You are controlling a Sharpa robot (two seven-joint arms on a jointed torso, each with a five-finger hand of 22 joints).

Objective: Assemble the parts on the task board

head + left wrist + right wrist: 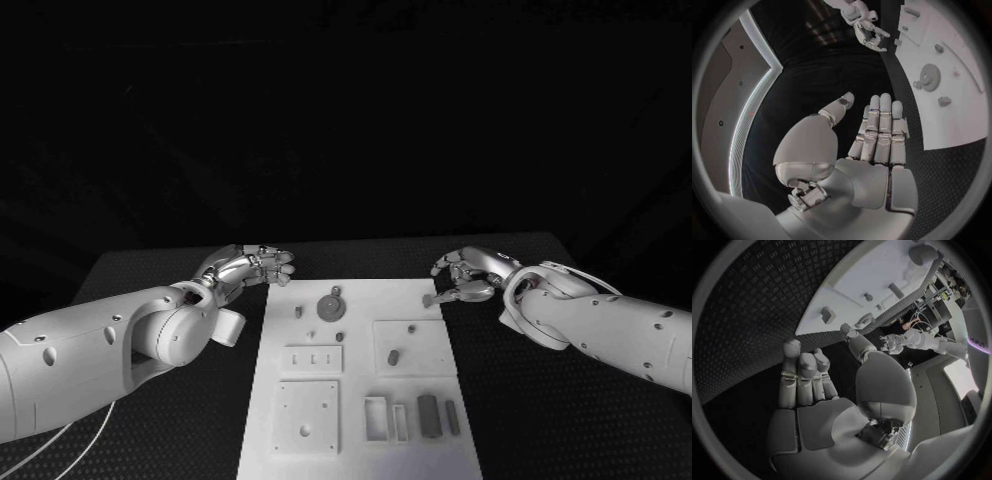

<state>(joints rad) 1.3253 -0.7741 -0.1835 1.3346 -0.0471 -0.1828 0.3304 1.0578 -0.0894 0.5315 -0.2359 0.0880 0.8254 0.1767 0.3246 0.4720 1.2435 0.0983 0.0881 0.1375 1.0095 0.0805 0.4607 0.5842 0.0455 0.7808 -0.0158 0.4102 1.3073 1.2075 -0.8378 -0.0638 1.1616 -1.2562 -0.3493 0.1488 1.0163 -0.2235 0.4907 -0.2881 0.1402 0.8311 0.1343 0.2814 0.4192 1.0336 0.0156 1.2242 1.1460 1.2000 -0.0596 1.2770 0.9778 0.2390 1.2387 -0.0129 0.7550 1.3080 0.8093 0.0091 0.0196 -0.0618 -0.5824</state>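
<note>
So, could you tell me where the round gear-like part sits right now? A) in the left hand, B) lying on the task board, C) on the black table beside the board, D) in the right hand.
B: the gear-like part lies on the task board, between the empty left hand and right hand.
</note>
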